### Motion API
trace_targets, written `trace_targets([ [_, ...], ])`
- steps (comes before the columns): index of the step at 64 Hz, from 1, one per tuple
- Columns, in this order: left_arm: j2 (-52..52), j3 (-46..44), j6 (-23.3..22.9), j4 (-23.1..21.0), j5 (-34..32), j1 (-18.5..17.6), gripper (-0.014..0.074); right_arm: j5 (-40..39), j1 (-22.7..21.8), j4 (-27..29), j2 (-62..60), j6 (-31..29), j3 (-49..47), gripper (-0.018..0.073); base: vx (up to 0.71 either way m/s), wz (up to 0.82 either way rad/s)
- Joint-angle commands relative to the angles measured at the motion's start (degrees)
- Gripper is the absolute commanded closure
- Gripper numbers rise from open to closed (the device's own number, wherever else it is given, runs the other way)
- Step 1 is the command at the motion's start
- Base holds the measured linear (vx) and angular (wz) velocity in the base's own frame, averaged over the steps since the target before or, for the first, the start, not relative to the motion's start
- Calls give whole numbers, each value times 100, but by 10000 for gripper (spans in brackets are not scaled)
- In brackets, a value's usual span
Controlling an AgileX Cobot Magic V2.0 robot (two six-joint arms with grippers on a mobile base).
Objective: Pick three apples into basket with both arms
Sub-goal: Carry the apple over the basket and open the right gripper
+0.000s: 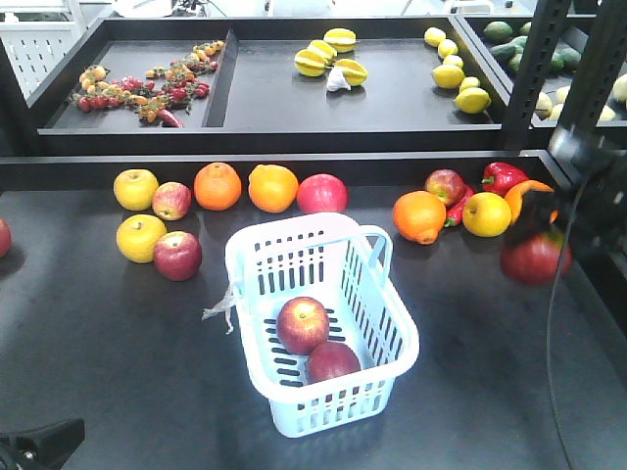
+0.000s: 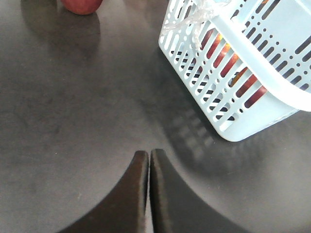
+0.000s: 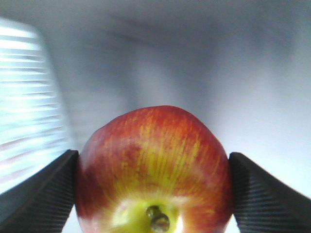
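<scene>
The light blue basket [image 1: 382,257] stands mid-table with two red apples [image 1: 302,324] [image 1: 333,362] lying in it. A third red apple [image 1: 535,258], yellow-green round its stem [image 3: 154,145], hangs in the air to the right of the basket, with my right gripper [image 3: 153,155] shut on it from both sides. My left gripper [image 2: 148,153] is shut with nothing in it, low over the dark table beside the basket's slotted wall [image 2: 209,73]. In the front view only a black part of the left arm [image 1: 44,443] shows, at the bottom left corner.
Loose fruit lies behind the basket: yellow apples [image 1: 135,189], oranges [image 1: 217,186], more red apples [image 1: 177,256] and a red pepper [image 1: 504,176]. A raised back shelf [image 1: 245,117] holds lemons and small fruit. Black frame posts [image 1: 534,69] stand at right.
</scene>
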Motion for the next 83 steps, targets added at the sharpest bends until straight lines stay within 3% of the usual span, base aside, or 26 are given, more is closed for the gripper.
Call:
trace_targets([
  [1,-29,-122,-37,-38,-309,-6,604,490,201,411,-727,-127,-158,566,0,0],
  [26,-29,-122,-37,-38,-314,-6,604,-59,2323,489,-1371,65,673,564,0,0],
  [34,-29,-122,-37,-38,-314,-6,604,-777,2776,454,-1307,38,884,563,0,0],
  [45,-29,-122,-37,-38,-314,-6,604,-1321,3042,462,-1033,29,918,526,0,0],
  [52,-29,-122,-37,-38,-314,-6,604,-1320,3062,552,-843,6,918,450,0,0],
  [57,-29,-122,-37,-38,-314,-6,604,-1344,3062,553,-731,-71,918,347,0,0],
  [75,-29,-122,-37,-38,-314,-6,604,-1668,3062,566,-640,11,918,-94,0,0],
  [83,-29,-122,-37,-38,-314,-6,604,-1691,3062,565,-640,74,918,-160,0,0],
])
